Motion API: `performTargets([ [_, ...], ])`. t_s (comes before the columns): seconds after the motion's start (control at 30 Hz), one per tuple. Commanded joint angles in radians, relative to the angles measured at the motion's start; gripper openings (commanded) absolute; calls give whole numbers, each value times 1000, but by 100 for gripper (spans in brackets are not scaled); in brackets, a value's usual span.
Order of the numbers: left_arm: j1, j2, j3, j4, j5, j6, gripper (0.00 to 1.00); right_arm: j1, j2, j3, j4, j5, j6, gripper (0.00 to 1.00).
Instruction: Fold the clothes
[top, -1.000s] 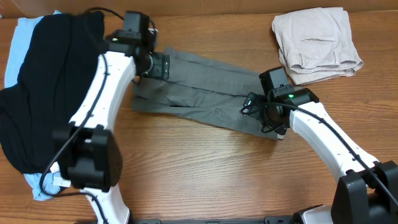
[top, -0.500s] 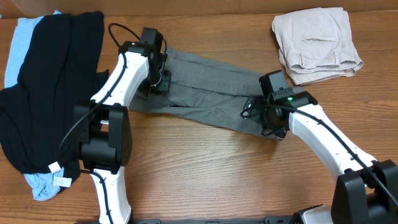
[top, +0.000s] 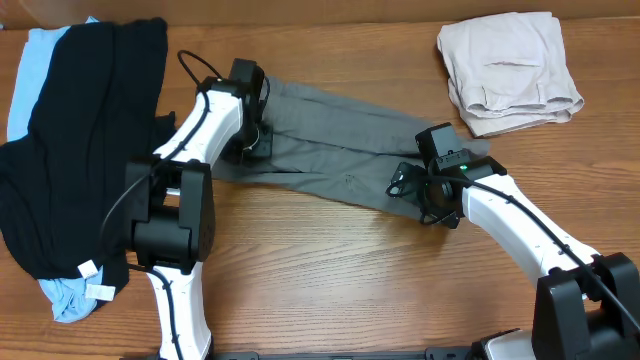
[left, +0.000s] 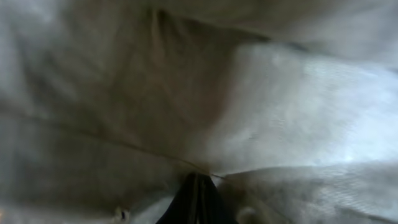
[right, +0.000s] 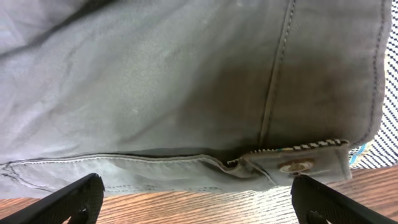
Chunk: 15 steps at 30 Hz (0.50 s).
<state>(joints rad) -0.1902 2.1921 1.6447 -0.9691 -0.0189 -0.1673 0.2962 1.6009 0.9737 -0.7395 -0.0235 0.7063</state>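
Observation:
Grey-olive shorts lie stretched across the middle of the table. My left gripper is pressed down on their left end, and in the left wrist view its dark fingers are shut together with the fabric gathered into creases at their tips. My right gripper sits at the shorts' right end. In the right wrist view it is open, with its fingertips wide apart over the wood just below the waistband edge and metal button, touching nothing.
A black garment lies heaped over a light-blue one at the left edge. Folded beige shorts rest at the back right. Bare wood runs along the front between the two arm bases.
My left gripper has come down onto the shorts' left end and shut on the fabric. My right gripper has edged slightly toward the waistband and stays open.

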Motion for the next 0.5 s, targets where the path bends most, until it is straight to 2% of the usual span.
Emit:
performTargets([
  [0.0,2,13,-101,60,-21,-46,4,3,11,-6,13,-5,0,100],
  [0.2,3,13,-217,129,-22,-109,4,3,11,-6,21,-5,-4,100],
  [0.47,122,13,-315,62,-13,-224,4,3,12,-6,36,-4,-8,100],
])
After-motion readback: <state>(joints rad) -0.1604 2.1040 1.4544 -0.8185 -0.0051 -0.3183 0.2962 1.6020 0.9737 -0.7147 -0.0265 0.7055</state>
